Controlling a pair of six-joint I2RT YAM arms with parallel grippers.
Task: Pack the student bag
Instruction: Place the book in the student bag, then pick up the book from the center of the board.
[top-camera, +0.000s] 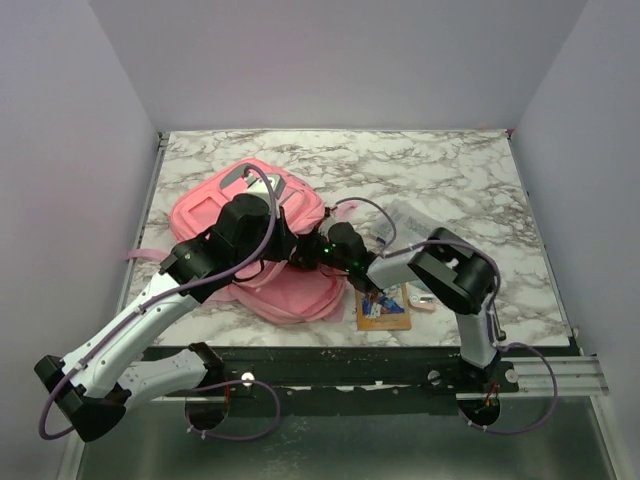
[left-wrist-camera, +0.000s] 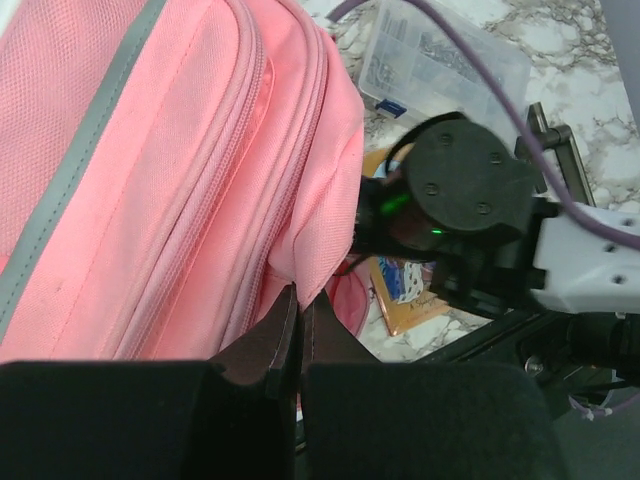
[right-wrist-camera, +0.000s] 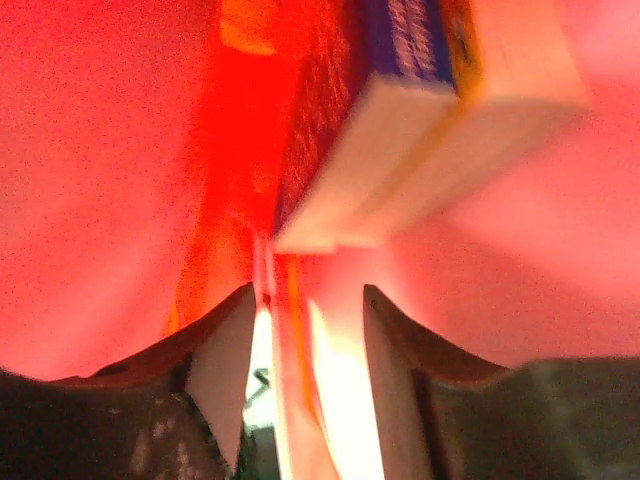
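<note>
From above, we see the student bag slumped on the surface, soft and floppy, so we judge its mouth must be held open by the hem. At the left wrist, the left pincer is clenched on the bag's lip, tenting the thin fabric. At the right wrist, inside the bag, the right pincer stands released just short of a book.

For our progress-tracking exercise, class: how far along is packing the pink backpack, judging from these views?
Done: two books seem already inside the student bag. In hand: the left gripper, shut, pinches the bag's opening edge while the right gripper, jaws apart, reaches inside. Left: an orange book and a clear case lie on the table.
</note>
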